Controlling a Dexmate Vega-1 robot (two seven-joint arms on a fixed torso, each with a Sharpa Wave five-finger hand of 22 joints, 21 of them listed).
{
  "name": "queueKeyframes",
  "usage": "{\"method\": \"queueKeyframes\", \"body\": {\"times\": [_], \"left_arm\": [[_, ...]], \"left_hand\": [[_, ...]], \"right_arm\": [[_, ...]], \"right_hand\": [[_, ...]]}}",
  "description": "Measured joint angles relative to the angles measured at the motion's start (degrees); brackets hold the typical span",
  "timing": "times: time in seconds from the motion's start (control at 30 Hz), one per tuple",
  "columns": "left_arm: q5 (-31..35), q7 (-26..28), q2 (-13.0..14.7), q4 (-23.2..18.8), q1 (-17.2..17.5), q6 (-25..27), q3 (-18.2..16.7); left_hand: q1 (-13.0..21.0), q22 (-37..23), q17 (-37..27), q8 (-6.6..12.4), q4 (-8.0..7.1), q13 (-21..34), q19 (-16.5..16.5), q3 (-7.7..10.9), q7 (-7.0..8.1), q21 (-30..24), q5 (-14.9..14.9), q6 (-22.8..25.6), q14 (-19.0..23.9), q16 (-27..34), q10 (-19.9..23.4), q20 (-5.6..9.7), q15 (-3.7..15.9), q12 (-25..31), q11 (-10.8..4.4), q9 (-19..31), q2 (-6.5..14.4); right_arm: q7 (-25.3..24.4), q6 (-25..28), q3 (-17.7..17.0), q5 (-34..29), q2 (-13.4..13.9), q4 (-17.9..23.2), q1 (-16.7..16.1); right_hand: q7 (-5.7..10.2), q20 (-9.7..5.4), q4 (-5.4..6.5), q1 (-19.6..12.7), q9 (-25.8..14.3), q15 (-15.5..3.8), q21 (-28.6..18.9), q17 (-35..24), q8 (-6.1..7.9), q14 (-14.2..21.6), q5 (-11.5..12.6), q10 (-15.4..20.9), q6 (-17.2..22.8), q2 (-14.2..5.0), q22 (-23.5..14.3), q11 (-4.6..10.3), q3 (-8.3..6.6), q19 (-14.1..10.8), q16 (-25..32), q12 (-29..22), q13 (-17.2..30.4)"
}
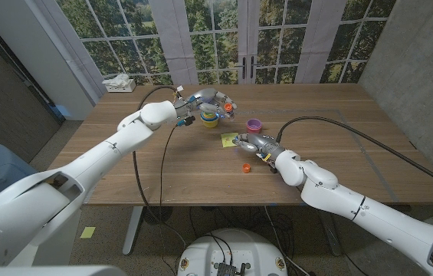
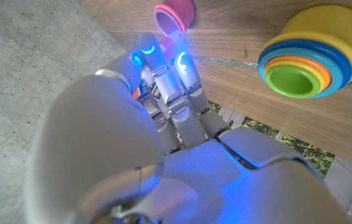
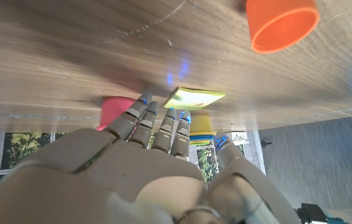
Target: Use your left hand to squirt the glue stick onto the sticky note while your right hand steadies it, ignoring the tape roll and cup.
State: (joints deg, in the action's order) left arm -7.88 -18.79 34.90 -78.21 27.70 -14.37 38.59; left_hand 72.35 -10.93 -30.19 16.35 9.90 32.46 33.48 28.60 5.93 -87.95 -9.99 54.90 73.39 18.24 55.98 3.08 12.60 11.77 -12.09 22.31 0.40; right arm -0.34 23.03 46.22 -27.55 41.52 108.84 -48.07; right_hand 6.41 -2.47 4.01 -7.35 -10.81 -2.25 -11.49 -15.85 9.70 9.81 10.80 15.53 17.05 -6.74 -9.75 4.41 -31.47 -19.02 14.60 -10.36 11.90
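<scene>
Left hand (image 1: 214,105) upper centre, fingers curling on orange-tipped item, likely glue stick; right hand (image 1: 248,143), fingers extended, reaching sticky note (image 1: 230,139); gluing pending

Bare wood of the brown wooden table (image 1: 331,165) lies open along its near edge and far right. Around the yellow square sticky note (image 1: 229,139) things crowd: the stack of nested coloured plastic cups (image 1: 209,116) behind-left, the small pink-purple cup (image 1: 254,124) behind-right, the little orange plastic cap (image 1: 247,167) in front, and the right hand (image 1: 248,143) just beside it.
</scene>
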Motion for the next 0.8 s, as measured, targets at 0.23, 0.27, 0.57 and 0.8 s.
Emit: {"method": "queueKeyframes", "body": {"times": [0.23,0.27,0.57,0.8], "left_arm": [[0.75,1.63,0.67,-2.03,0.95,1.42,-0.48],[1.04,2.12,0.86,-2.63,1.17,1.84,-0.58],[2.54,4.25,2.17,-5.92,2.4,4.17,-1.17],[4.84,6.12,3.85,-9.21,3.37,6.34,-1.58]], "left_hand": [[0.0,0.0,-0.04,0.0,0.0,0.0,0.0,-0.01,0.0,0.0,0.02,0.0,0.0,0.0,0.0,0.0,0.0,0.0,0.0,0.0,0.0],[0.0,0.0,-0.05,0.0,0.0,0.0,0.0,-0.01,0.0,0.0,0.02,0.0,0.0,0.0,0.0,0.0,0.0,0.0,0.0,0.0,0.0],[0.0,0.0,0.18,-0.06,-0.05,0.0,0.0,-0.08,0.0,0.0,0.03,0.0,0.0,0.01,0.0,0.0,0.0,0.0,0.0,-0.01,0.0],[0.0,0.0,0.2,-0.18,0.0,0.0,0.0,-0.16,0.0,0.0,0.03,0.0,0.0,0.01,0.0,0.0,0.0,0.0,0.0,-0.01,-0.01]], "right_arm": [[-2.96,-2.31,-1.86,2.01,0.17,0.17,-1.51],[-3.63,-2.96,-2.26,2.46,0.15,0.15,-1.83],[-8.02,-7.01,-4.45,5.09,-0.23,-0.53,-3.54],[-10.69,-10.38,-5.97,7.32,-0.8,-1.5,-4.5]], "right_hand": [[-2.52,0.0,-0.55,-0.74,0.08,0.02,0.0,0.0,0.27,-0.02,-0.22,-0.31,-1.0,-0.74,0.0,0.31,0.56,0.0,0.0,-0.2,0.0],[-2.52,0.0,-0.55,-0.74,0.12,0.21,0.0,0.0,0.27,-0.2,-0.22,-0.31,-1.0,-0.74,0.0,0.31,0.55,0.0,0.0,-0.25,0.0],[-2.52,0.0,-0.79,-0.74,0.16,0.21,0.0,0.01,0.49,-0.2,-0.21,-0.62,-1.0,-0.74,0.0,-0.01,0.79,0.0,0.0,-0.26,0.0],[-2.52,0.0,-1.01,-0.74,0.16,0.21,0.0,0.01,0.64,-0.2,-0.21,-0.61,-1.0,-0.74,0.0,0.0,1.02,0.0,0.0,-0.26,-0.01]]}}
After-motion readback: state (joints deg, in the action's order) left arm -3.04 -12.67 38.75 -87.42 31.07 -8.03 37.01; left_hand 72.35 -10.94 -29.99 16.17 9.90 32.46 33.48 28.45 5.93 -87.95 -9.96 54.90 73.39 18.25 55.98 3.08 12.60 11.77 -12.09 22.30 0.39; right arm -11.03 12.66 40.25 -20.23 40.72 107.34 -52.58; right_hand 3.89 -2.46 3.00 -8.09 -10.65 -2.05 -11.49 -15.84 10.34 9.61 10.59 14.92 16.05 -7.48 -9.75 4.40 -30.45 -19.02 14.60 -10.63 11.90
